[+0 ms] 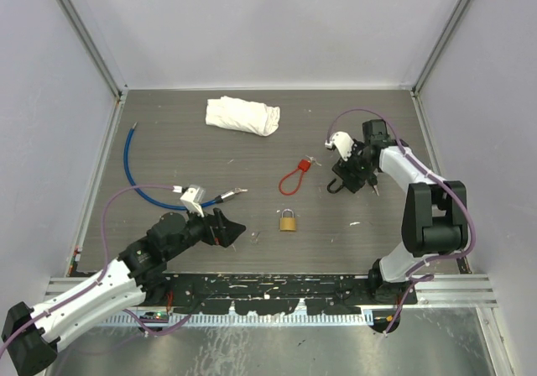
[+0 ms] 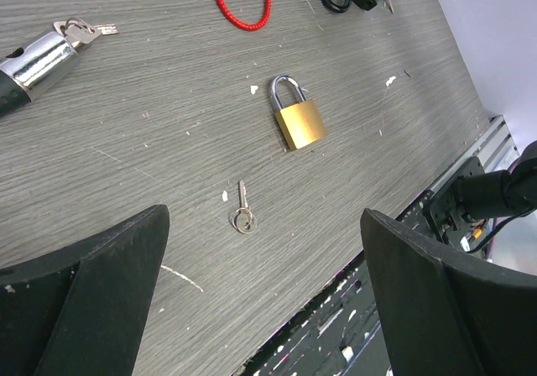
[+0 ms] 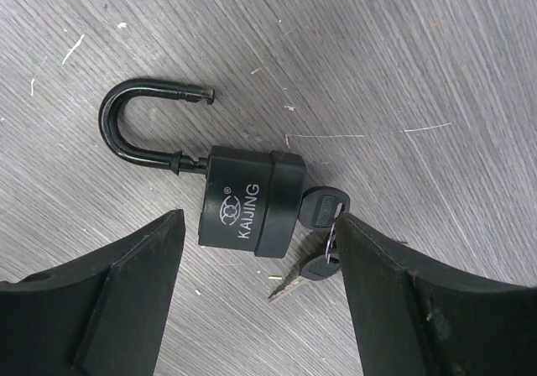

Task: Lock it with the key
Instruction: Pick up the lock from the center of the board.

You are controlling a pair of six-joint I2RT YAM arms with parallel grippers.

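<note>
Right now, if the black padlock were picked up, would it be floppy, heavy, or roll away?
The black padlock looks solid, so it is probably stiff and heavy for its size. Its flat-sided body likely won't roll. The open shackle may swing, and the spare key would probably dangle.

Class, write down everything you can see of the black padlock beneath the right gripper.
The black padlock lies flat on the grey table, its matte black body printed KAIJING in white. Its black shackle is open, one end free. A black-headed key is inserted in its base, a second key beside it. The open right gripper straddles the body without clearly touching.
</note>
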